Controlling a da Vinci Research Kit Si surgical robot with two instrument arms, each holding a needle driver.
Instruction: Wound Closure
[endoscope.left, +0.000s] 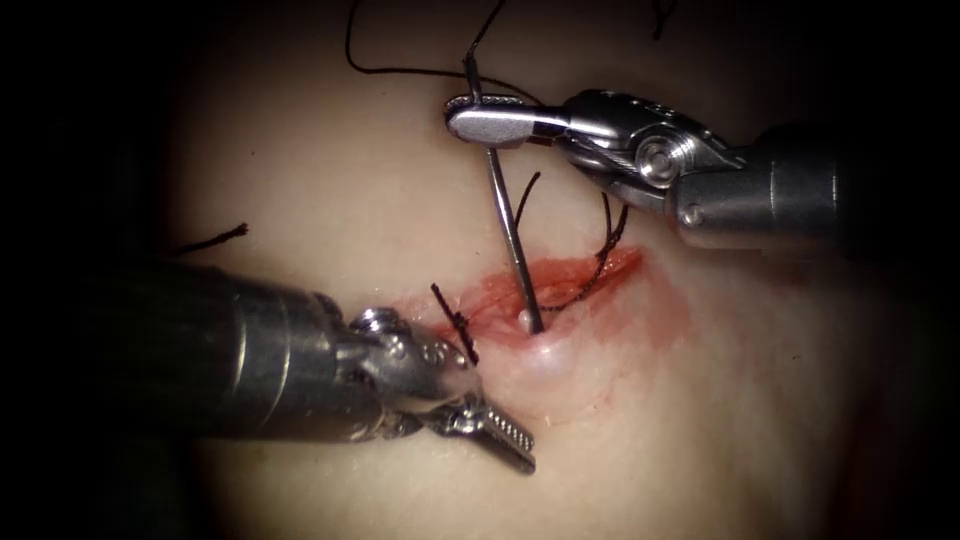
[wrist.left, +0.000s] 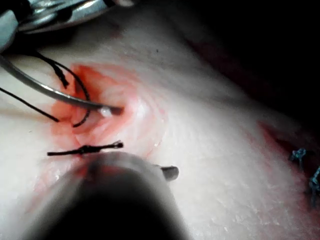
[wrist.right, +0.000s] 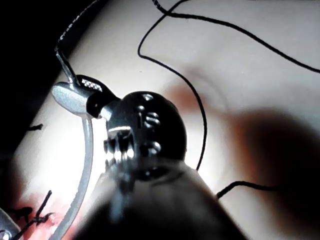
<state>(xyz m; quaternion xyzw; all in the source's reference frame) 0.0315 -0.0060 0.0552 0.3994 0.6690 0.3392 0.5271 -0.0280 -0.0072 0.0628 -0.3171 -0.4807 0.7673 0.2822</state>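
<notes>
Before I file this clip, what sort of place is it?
Likely a suturing practice bench: pale tissue with a red cut, the right tool shut on a curved needle entering it, the left tool holding nothing.

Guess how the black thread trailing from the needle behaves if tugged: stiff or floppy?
Probably floppy: the thread lies in loose curls over the tissue. Likely very light, since it drapes without denting anything. It may drag or snag, as it runs from the needle, held near its tail by the right tool, tip in the cut.
</notes>
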